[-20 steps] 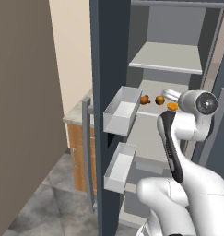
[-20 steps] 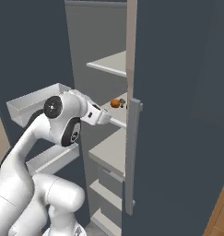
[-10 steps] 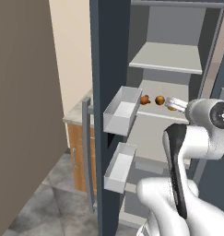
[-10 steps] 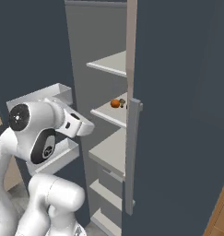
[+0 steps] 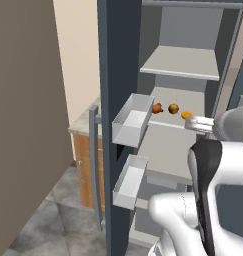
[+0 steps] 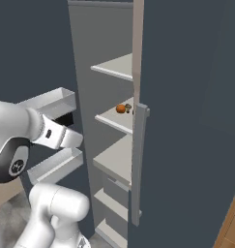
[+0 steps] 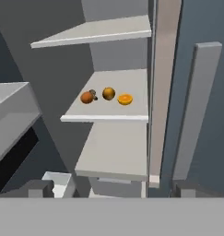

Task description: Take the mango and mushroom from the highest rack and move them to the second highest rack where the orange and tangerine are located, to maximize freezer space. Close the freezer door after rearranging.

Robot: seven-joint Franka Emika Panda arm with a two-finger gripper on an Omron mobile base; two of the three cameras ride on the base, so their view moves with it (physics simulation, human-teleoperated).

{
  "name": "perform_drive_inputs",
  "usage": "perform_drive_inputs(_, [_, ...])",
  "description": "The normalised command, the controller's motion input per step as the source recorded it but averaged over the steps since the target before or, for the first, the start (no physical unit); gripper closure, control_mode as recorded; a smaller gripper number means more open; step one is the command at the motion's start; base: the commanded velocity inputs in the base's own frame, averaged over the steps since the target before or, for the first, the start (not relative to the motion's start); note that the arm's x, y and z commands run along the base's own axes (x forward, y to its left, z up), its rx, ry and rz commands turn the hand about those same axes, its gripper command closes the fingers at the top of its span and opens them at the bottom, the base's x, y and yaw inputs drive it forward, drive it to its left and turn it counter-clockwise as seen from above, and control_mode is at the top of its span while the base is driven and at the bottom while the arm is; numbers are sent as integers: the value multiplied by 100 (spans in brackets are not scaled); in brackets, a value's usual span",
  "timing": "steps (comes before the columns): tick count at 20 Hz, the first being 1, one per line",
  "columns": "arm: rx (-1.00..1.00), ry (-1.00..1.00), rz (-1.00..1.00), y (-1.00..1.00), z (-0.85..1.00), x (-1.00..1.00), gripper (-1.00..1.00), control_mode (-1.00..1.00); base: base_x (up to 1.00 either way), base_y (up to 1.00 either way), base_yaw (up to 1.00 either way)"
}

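I'm looking into the open freezer (image 7: pixel 113 46) from the hand camera. On the second shelf (image 7: pixel 109 110) down sit three fruits in a row: a reddish-orange one (image 7: pixel 87 97) at the left with a small dark mushroom (image 7: pixel 92 92) tucked just behind it, a round orange (image 7: pixel 109 93) in the middle, and a flatter yellow-orange fruit (image 7: pixel 125 99) at the right. The top shelf (image 7: pixel 95 33) looks bare. My gripper (image 7: pixel 111 186) is wide open, holding nothing, well back from the shelves. The door (image 5: pixel 115 125) stands open, bins (image 5: pixel 130 117) facing in.
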Motion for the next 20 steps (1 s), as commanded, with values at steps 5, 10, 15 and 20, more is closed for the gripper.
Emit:
perform_drive_inputs(5, [-2,0,8,8,-18,-44,-100,100,-38,9,1])
perform_drive_inputs(10, [0,0,0,0,0,0,-100,100,-75,63,-2])
perform_drive_inputs(15, [0,0,0,0,0,0,-100,100,-16,99,-14])
perform_drive_inputs(20, [0,0,0,0,0,0,-100,100,0,100,-26])
